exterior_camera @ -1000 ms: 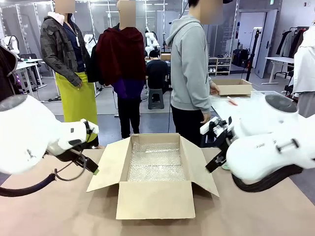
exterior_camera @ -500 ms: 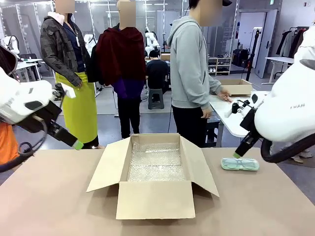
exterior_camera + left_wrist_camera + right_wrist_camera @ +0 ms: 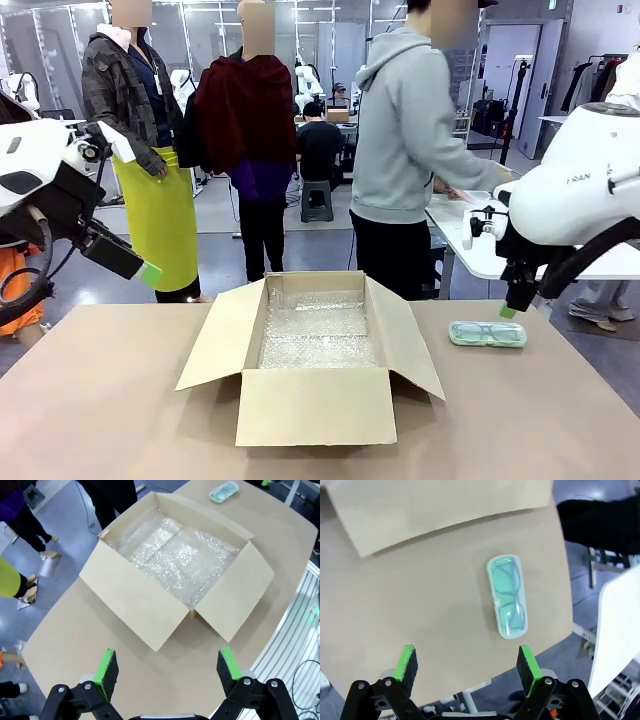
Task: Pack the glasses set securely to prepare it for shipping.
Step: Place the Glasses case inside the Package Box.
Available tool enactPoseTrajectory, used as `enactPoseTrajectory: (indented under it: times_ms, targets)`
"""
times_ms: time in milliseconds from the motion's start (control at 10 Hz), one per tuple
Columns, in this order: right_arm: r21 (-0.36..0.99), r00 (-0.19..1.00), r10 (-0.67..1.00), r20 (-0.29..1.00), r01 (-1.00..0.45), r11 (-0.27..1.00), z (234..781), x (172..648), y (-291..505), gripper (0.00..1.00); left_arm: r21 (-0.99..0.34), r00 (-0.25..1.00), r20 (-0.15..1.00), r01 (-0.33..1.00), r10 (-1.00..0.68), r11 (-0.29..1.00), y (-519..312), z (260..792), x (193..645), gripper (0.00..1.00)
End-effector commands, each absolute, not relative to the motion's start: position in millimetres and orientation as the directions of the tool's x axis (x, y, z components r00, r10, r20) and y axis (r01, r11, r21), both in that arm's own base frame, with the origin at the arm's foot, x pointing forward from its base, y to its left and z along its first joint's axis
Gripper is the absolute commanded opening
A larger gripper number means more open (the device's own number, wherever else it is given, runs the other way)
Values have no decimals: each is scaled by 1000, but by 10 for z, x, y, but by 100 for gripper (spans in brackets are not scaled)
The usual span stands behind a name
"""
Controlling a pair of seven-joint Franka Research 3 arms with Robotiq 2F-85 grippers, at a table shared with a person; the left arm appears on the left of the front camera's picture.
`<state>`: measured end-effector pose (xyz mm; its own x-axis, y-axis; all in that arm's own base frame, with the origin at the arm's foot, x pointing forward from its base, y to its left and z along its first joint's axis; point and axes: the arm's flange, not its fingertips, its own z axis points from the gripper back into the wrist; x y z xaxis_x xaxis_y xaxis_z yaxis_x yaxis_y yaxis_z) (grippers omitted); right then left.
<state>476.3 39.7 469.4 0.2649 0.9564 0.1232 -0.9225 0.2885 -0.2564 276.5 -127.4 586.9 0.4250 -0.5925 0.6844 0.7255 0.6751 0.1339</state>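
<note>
An open cardboard box [image 3: 318,352] lined with bubble wrap [image 3: 318,333] stands mid-table. The clear case with teal-green eyeglasses [image 3: 487,333] lies flat on the table to the box's right, also seen as the teal case [image 3: 223,491] in the left wrist view. My right gripper [image 3: 509,311] hangs well above the table, off to the side of that case [image 3: 507,596], open and holding nothing, as the right wrist view shows with the right gripper [image 3: 466,663]. My left gripper [image 3: 148,272] is raised off the box's left side; the left gripper [image 3: 167,666] is open and looks down on the box [image 3: 175,565]. The pink case is out of view.
A person in a grey hoodie [image 3: 410,150] stands at the far edge, turned toward a white side table [image 3: 470,235]. Other people stand farther back. The right table edge [image 3: 560,630] runs close past the teal case. Bare tabletop [image 3: 120,420] lies left of and in front of the box.
Both arms have lifted and pulled outward from beside the box. The right arm's retreat uncovered the teal case on the table. The person has turned toward the side table.
</note>
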Motion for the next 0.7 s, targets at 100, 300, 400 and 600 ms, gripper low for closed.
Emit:
enactPoseTrajectory:
  times_ms: [100, 300, 400, 600]
  targets:
    - [-248, 262, 947, 183, -920, 303, 4780, 4782, 353, 100, 134, 425, 684, 726, -592, 675, -1274, 5869, 2765, 100]
    - [-240, 225, 970, 94, -940, 242, 4669, 4805, 357, 100, 134, 425, 684, 726, -592, 675, -1274, 5869, 2765, 100]
    - [-240, 225, 970, 94, -940, 242, 4669, 4805, 357, 100, 134, 425, 684, 726, -592, 675, -1274, 5869, 2765, 100]
    - [-161, 163, 984, 71, -972, 173, 4671, 5105, 337, 100, 134, 425, 684, 726, -592, 675, -1274, 5869, 2765, 100]
